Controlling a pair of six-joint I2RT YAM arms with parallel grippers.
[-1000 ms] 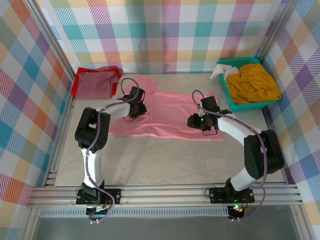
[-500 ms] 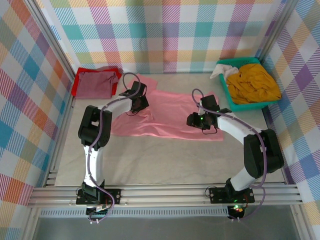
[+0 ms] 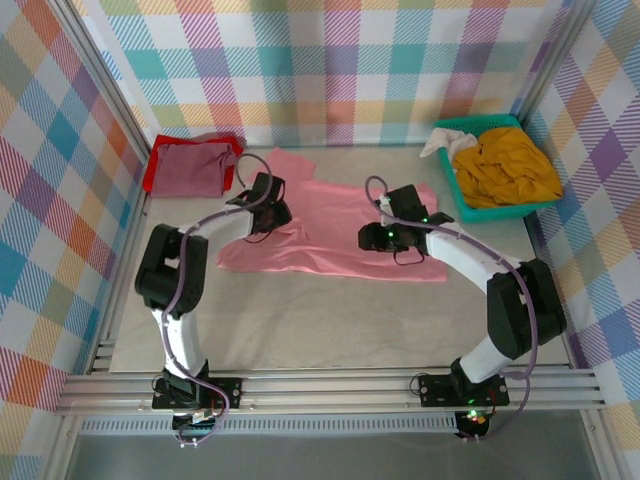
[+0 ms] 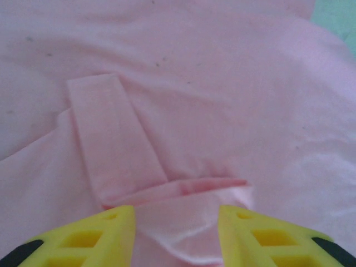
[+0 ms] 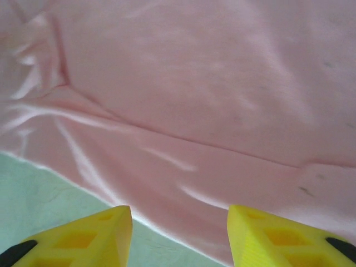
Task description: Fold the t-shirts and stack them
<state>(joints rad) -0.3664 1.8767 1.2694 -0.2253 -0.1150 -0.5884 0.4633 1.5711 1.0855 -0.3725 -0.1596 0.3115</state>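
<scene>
**Item 1.** Salmon-pink soft cloth t-shirt (image 3: 330, 235): spread out, somewhat rumpled, across the middle of the pale grey table top (image 3: 330, 320), under both grippers. The left wrist view shows a narrow band of its cloth (image 4: 111, 139) folded over on itself.

**Item 2.** Dull maroon cloth t-shirt (image 3: 192, 168): folded, at the far left corner. It lies on a red cloth t-shirt (image 3: 150, 180) whose edges show around it.

**Item 3.** Mustard-yellow cloth t-shirt (image 3: 505, 165): crumpled inside the teal plastic basket (image 3: 480, 213) at the far right, beside a white cloth (image 3: 440, 143).

**Item 4.** Left gripper (image 3: 268, 212): over the left part of the pink shirt. Its yellow fingers (image 4: 94, 236) stand apart, released. A raised fold of pink cloth lies between them, not pinched.

**Item 5.** Right gripper (image 3: 378, 238): over the right part of the pink shirt. Its jaws are parted and grasp nothing, with the pink hem and bare table below.
</scene>
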